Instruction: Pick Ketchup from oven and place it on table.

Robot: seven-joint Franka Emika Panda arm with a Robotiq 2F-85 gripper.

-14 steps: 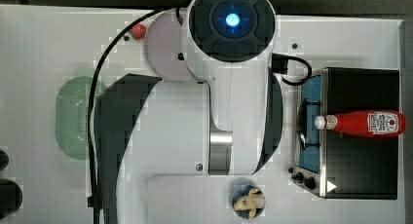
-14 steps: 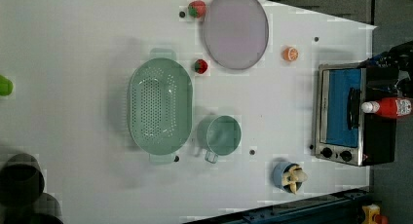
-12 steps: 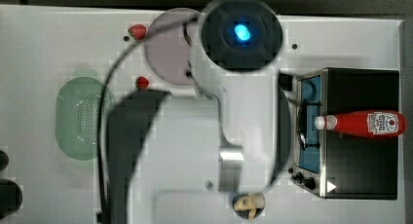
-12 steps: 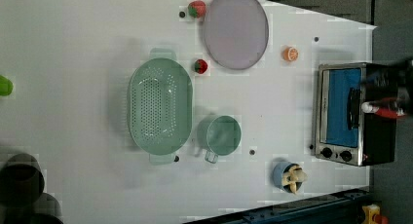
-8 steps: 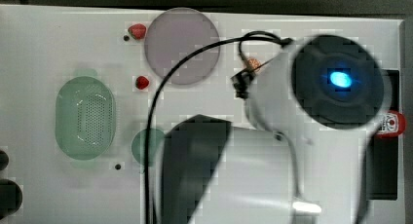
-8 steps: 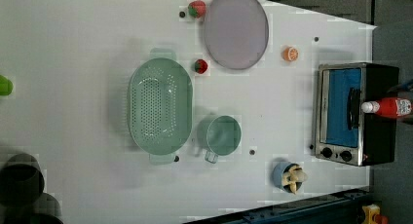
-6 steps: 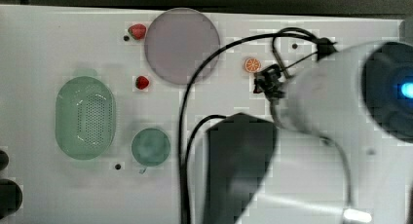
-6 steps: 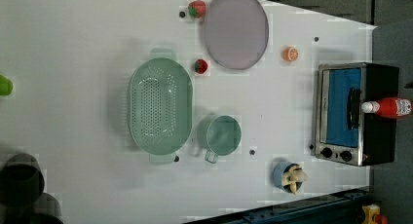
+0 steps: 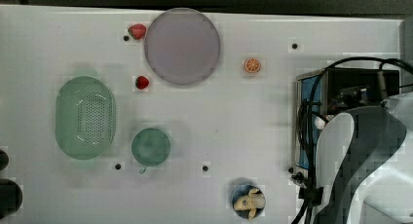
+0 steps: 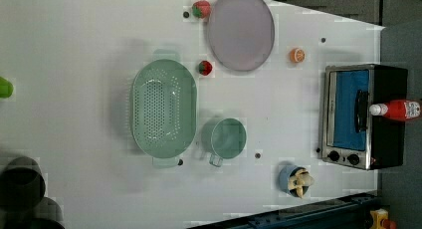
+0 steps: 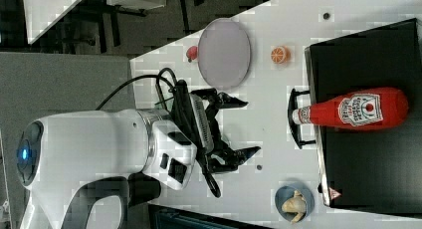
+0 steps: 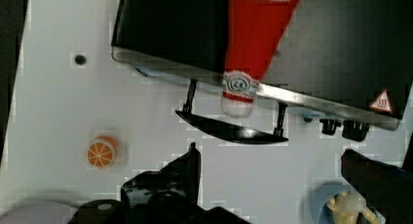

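The Ketchup [image 11: 358,109] lies on its side on the black top of the oven [image 11: 368,159], with its white cap past the front edge above the door handle. In the left view the Ketchup [image 10: 398,110] rests across the oven [image 10: 388,139] the same way. My gripper [image 11: 244,127] hovers over the white table [image 11: 268,89] on the right view's left of the oven. It is wide open, holds nothing, and points at the bottle. The wrist view shows the Ketchup [image 12: 258,29] ahead of the open gripper [image 12: 271,153]. In the top view my arm covers most of the oven [image 9: 360,80].
On the table [image 9: 243,117] are a lilac plate [image 9: 182,46], two strawberries [image 9: 137,31] [image 9: 142,82], an orange slice [image 9: 252,65], a green colander [image 9: 85,117], a green cup [image 9: 151,146] and a blue bowl with banana [image 9: 248,201] near the oven's knob corner.
My arm has swung from the middle of the table to the top view's right and now hangs over the oven. The Ketchup has stayed where it lay.
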